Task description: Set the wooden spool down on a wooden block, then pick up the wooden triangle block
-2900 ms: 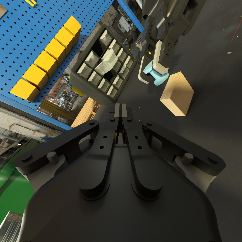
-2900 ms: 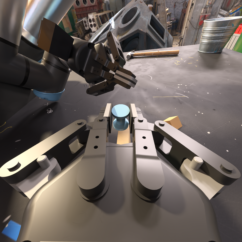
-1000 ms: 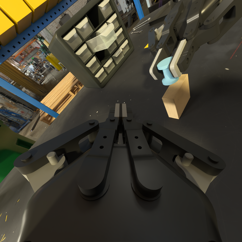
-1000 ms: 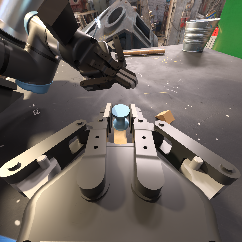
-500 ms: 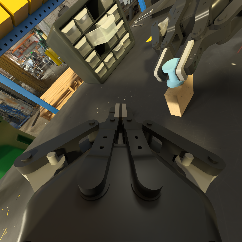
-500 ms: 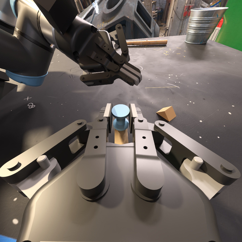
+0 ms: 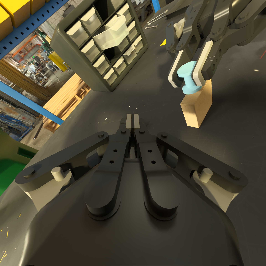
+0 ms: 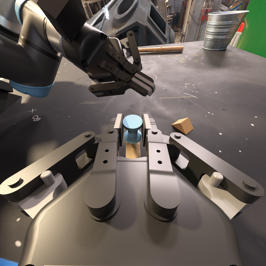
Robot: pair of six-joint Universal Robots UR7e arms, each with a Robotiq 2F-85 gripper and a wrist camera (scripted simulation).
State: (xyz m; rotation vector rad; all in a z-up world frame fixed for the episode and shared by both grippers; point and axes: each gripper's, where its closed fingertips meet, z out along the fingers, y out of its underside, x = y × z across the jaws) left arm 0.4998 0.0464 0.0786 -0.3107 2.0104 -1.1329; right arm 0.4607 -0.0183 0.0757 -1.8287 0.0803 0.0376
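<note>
Your right gripper [image 8: 132, 120] clamped the upright spool [image 8: 132, 128] right over the block [image 7: 196, 106]; left gripper [image 7: 132, 120] was pinched together, empty.

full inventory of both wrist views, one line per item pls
spool: 1, light blue, gripped over block
block: 1, pale wood, table, under spool
triangle block: 1, tan, table, right of spool
drawer cabinet: 1, olive, one drawer out
bins: several, yellow, blue pegboard
hammer: 1, wooden handle, far table
bucket: 1, metal, far corner
left claw: shut, empty
right claw: shut on spool
</note>
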